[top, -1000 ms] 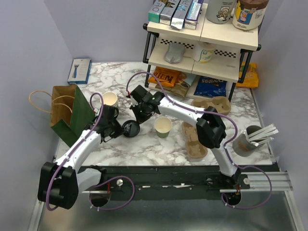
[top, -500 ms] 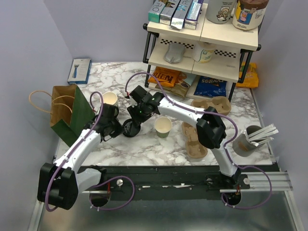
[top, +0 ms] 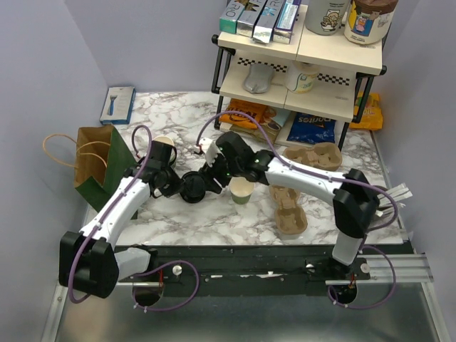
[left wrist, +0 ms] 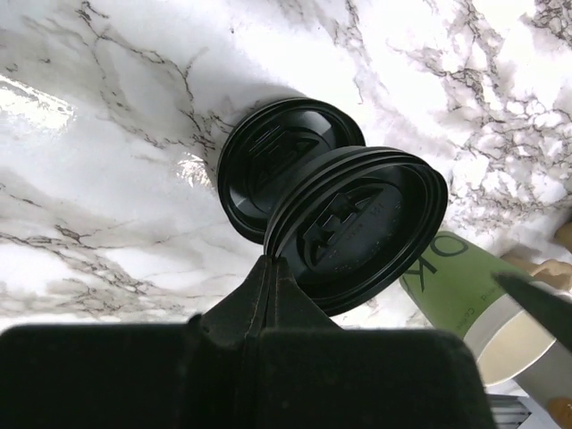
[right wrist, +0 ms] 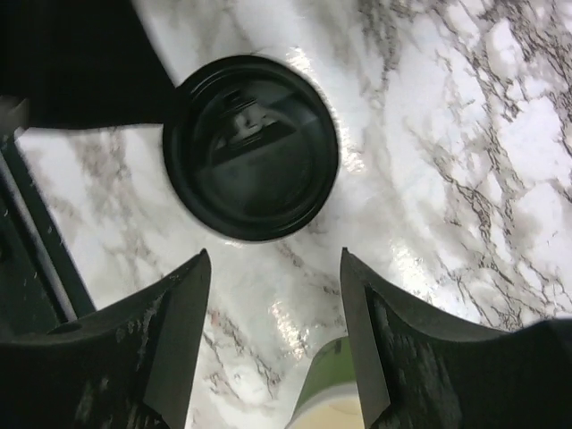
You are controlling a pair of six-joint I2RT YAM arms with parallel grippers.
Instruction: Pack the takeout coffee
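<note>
Far left on the marble worktop (top: 214,222), a brown-and-green paper bag (top: 100,167) stands with its handles up. Just right of it, a cream-lined cup (top: 164,146) sits behind the left arm's wrist. Its outer wall is hidden.

Left tool (left wrist: 268,264): clenched, with the fingers pinched together on the rim of the lid (left wrist: 357,228). The lid is round, black, glossy plastic with a ribbed edge and raised moulding at the centre. It is held at a tilt just above the marble. A dark round shape (left wrist: 268,161) with the same pattern shows directly behind it on the worktop. This is another lid.

Right tool (right wrist: 273,257): released, with the fingers spread wide and only bare marble between the tips. The lid lies just beyond the fingertips and is not touching them.

Green cup (top: 242,189): upright on the worktop just right of the right tool, and uncovered. The wall is olive-green with dark lettering. The rim and inside are cream-white. It stands near the lid but apart from it.

Further right, brown pulp carriers (top: 291,214) lie on the worktop near the green cup.
</note>
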